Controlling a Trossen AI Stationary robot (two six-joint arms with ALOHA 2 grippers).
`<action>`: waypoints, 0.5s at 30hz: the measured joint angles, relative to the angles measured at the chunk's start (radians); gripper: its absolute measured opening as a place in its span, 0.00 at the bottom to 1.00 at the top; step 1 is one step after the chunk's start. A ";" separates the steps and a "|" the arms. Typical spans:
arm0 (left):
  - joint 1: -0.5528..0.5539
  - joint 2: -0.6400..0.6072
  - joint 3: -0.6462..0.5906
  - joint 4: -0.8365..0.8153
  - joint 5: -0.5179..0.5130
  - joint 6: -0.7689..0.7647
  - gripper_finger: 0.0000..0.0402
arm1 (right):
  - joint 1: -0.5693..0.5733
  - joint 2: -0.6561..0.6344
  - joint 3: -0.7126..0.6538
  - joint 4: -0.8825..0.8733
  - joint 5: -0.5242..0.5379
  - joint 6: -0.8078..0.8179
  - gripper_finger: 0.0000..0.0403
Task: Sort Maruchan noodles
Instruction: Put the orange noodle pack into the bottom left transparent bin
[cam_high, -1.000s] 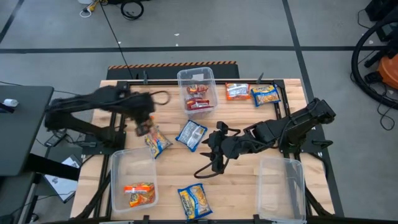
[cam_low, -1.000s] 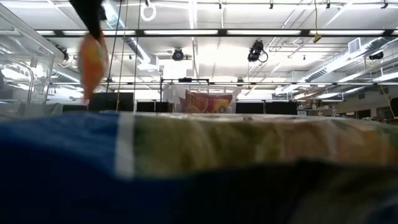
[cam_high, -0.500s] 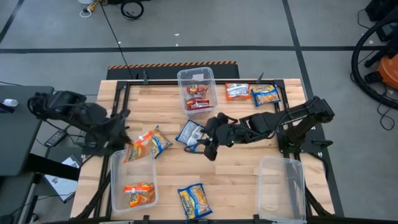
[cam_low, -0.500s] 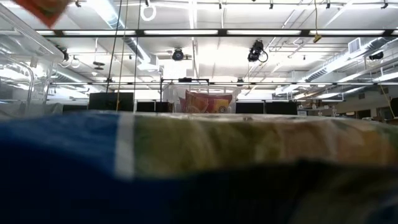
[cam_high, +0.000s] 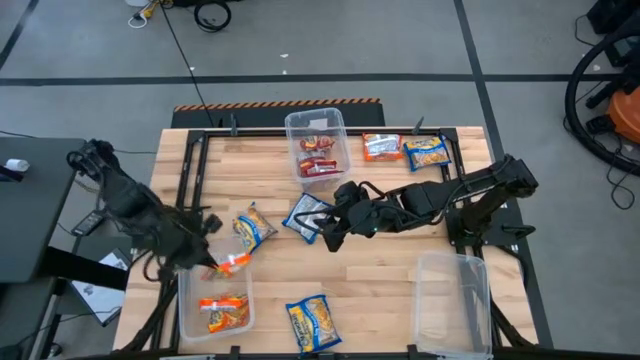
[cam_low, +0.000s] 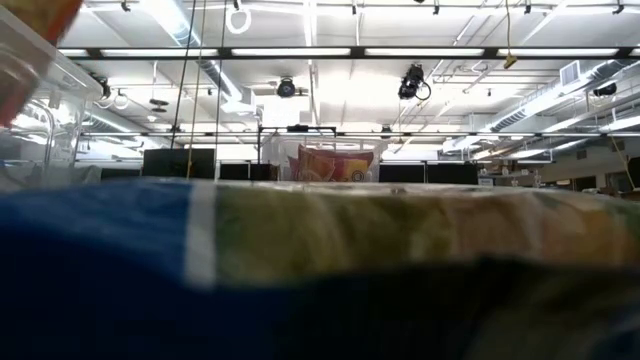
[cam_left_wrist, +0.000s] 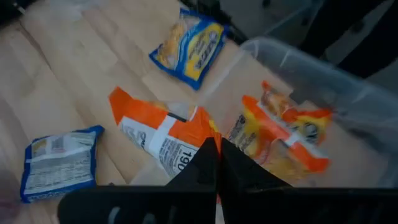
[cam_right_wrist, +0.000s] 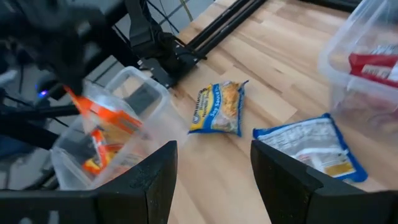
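Orange packet (cam_high: 231, 263) pinched in my left hand (cam_high: 208, 262), fingers pressed together on its edge, hanging over the far rim of the left bin (cam_high: 190, 300). In my left wrist view the packet (cam_left_wrist: 163, 132) sits just above the bin wall, not yet inside. Another orange packet (cam_high: 222, 312) already lies in that bin. Blue-yellow packet (cam_high: 254, 227) on the desk (cam_high: 390, 290) just beside the bin's far corner; blue one (cam_high: 307, 216) face down mid-desk; another blue-yellow (cam_high: 313, 322) near the front edge. Red packets (cam_high: 318, 155) in the far middle bin (cam_high: 316, 119). Orange one (cam_high: 381, 147) and a blue-yellow one (cam_high: 427, 152) side by side at the far right. My right hand (cam_high: 330, 232) hovers spread, empty, right at the face-down blue packet. Right bin (cam_high: 452, 300) holds no packets. Low view is blocked by a blurred packet (cam_low: 320, 270) up close.
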 joint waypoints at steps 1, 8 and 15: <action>-0.010 0.000 -0.034 0.027 -0.018 -0.001 0.00 | 0.003 0.000 0.000 0.001 0.000 0.014 0.52; -0.093 0.000 -0.314 0.137 -0.090 -0.100 0.00 | 0.028 0.000 0.000 0.029 0.002 0.061 0.52; -0.161 0.027 -0.306 0.182 -0.085 -0.136 0.00 | 0.034 0.000 0.000 0.037 0.010 0.059 0.52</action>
